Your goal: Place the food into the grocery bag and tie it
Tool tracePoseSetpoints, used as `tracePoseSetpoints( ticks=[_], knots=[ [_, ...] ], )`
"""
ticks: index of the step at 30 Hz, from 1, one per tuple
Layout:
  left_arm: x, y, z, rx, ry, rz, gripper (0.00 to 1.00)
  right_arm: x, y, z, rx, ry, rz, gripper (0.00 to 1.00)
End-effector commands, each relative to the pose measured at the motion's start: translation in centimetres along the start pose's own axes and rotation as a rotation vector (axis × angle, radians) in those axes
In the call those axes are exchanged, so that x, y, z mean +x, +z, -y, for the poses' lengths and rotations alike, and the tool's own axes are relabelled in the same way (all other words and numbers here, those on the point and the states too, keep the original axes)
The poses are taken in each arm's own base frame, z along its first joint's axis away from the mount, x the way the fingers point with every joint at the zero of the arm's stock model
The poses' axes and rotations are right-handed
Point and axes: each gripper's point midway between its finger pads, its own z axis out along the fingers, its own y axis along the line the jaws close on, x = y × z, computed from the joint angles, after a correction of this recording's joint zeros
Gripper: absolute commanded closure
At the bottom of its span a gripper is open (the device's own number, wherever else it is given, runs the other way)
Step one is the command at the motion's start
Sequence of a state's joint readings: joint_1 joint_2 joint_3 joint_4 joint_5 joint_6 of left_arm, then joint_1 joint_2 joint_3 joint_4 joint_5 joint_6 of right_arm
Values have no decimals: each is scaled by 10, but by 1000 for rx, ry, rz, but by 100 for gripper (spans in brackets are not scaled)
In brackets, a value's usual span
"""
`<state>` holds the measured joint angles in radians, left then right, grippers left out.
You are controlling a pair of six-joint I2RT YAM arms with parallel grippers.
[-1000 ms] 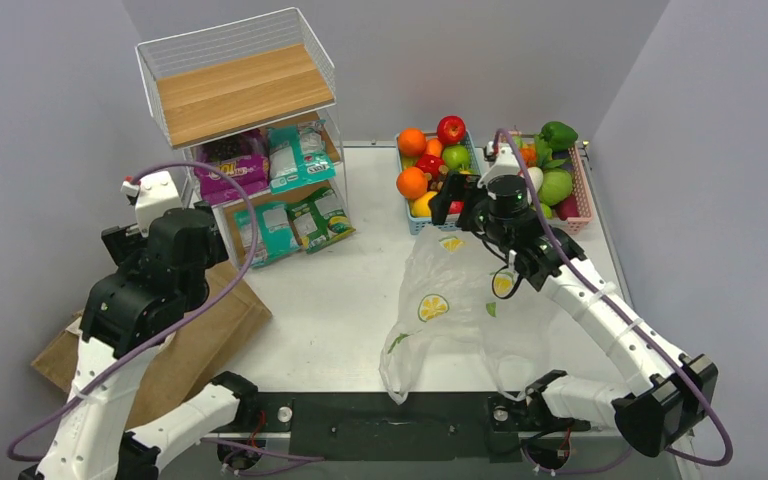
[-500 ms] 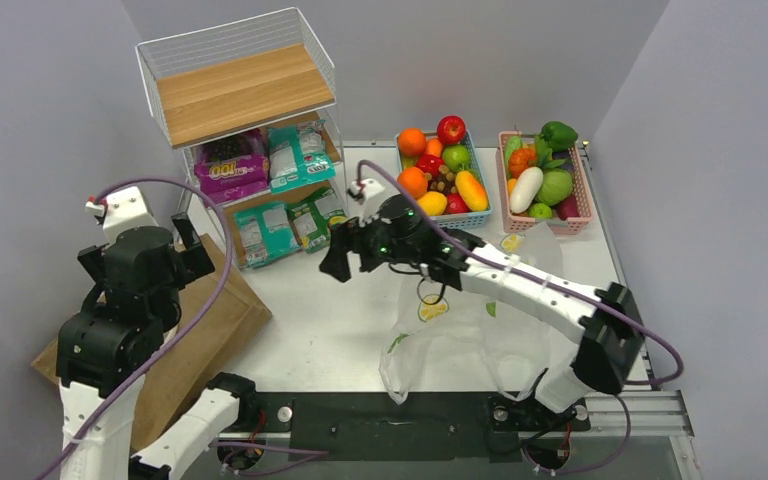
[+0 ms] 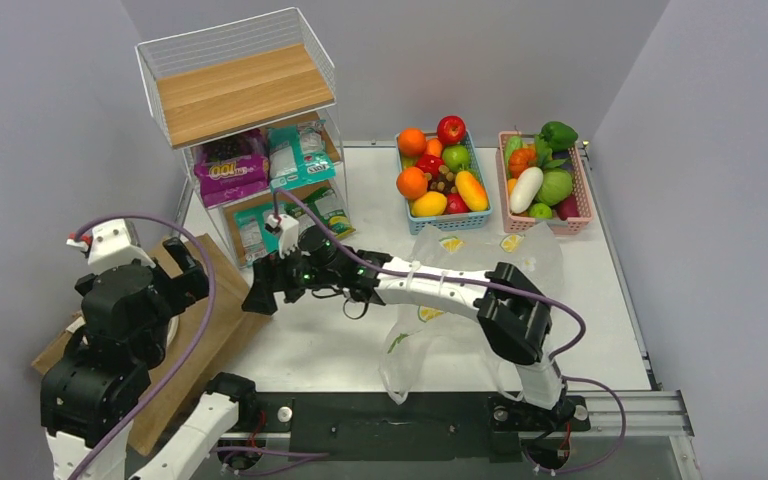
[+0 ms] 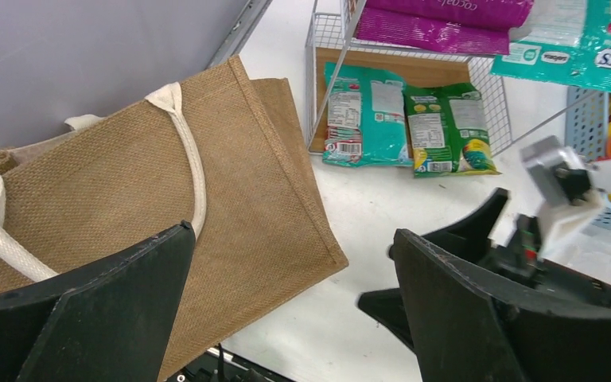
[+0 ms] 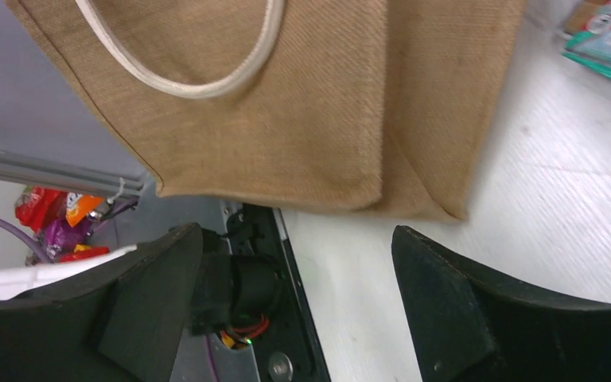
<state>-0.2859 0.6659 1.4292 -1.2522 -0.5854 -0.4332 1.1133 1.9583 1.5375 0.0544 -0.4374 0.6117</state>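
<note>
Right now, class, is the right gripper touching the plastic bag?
Apart. The top view shows the right gripper open over the bare table, well left of the plastic bag.

A teal snack packet (image 4: 581, 44) bore a short word in white on a dark band, a purple packet (image 3: 225, 170) bore yellow characters resembling "100", and most other print was too small to read.

Right arm (image 3: 440, 285) reaches way over to the left side, right gripper (image 5: 293, 239) spread wide, left arm (image 3: 110, 330) hunched up, left gripper (image 4: 290, 239) gaping too.
</note>
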Motion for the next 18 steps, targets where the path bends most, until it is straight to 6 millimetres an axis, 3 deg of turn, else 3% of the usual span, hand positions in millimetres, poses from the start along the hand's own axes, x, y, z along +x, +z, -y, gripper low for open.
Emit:
tracePoseSetpoints(
  ticks=[1,5,6,7,8,18],
  knots=[
    [-8,-7,6,59,-84,55,5,-43,22,-38,-113,-3,141,16],
    [-9,-15,1,66,-100,70,5,-47,46,-33,-128,34,159,16],
    [-10,-18,0,71,-104,75,5,-40,55,-26,-117,42,143,17],
    [-9,-18,0,74,-105,74,5,-47,57,-30,-126,40,157,17],
    [-9,-20,-1,78,-106,76,5,-40,64,-24,-112,48,138,18],
    [-3,-24,-2,99,-119,75,5,-28,86,5,-26,35,122,21]
  ],
)
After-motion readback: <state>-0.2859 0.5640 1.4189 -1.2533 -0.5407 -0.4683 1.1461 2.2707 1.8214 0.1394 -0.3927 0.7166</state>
